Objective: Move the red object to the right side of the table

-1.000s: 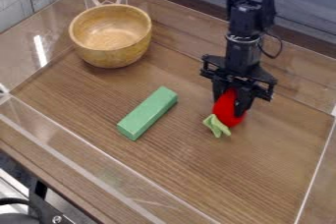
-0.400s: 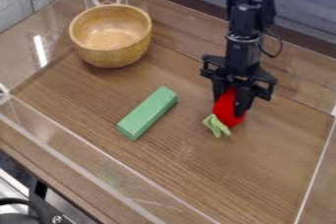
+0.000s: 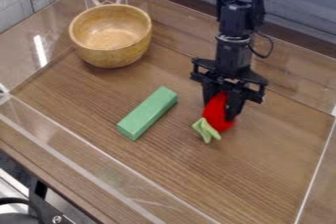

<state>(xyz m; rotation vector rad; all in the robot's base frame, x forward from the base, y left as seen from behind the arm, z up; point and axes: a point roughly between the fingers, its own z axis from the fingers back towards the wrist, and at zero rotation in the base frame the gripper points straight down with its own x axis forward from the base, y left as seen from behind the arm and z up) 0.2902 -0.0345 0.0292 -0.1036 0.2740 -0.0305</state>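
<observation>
The red object [image 3: 217,112], a small red toy fruit with a light green leafy end [image 3: 207,131], sits at the right middle of the brown wood-grain table [image 3: 79,95]. My gripper [image 3: 225,101] points steeply down from a black arm and is shut on the fruit's upper red part. The leafy end pokes out below the fingers and appears to touch the tabletop.
A wooden bowl [image 3: 110,35] stands at the back left. A flat green rectangular block [image 3: 147,112] lies at an angle left of the fruit. Low clear acrylic walls [image 3: 315,184] border the table on all sides.
The arm, the gripper and the red fruit have shifted slightly to the left in the picture. The bowl and the green block have not moved.
</observation>
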